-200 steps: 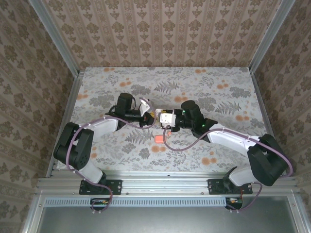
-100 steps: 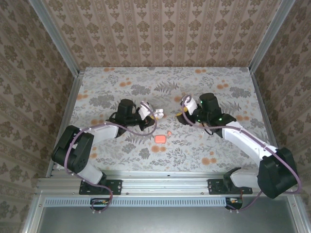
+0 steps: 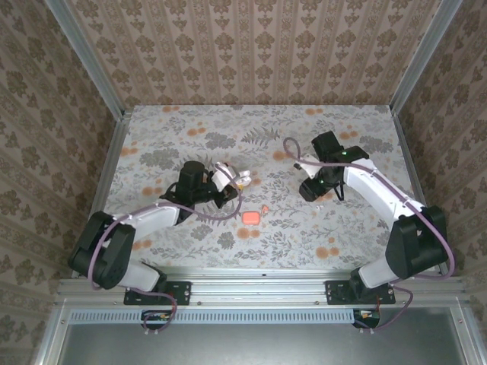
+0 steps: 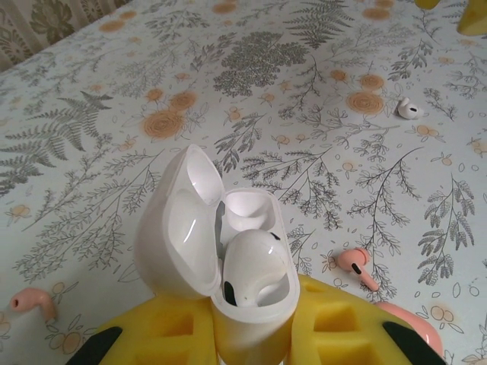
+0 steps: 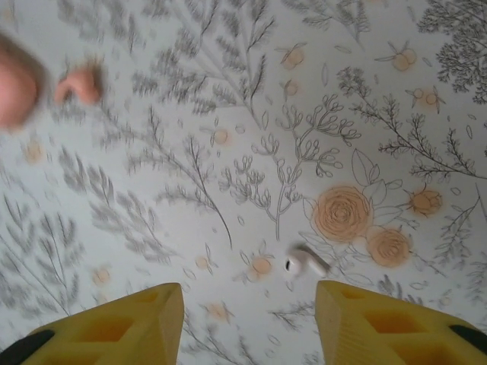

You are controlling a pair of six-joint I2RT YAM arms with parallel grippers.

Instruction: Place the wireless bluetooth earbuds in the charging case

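Inside case (image 4: 183,228) in left pincer (image 4: 255,332), white earbud (image 4: 255,262)

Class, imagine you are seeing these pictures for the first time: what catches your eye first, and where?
The open white charging case, one white bud seated inside, stands clamped in the left gripper. To the right, the open right gripper hangs over a loose white earbud on the flowered table.

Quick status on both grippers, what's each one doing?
Left gripper: shut on the white charging case, lid open, one seated white earbud inside.
Right gripper: open, empty, above a loose white earbud.
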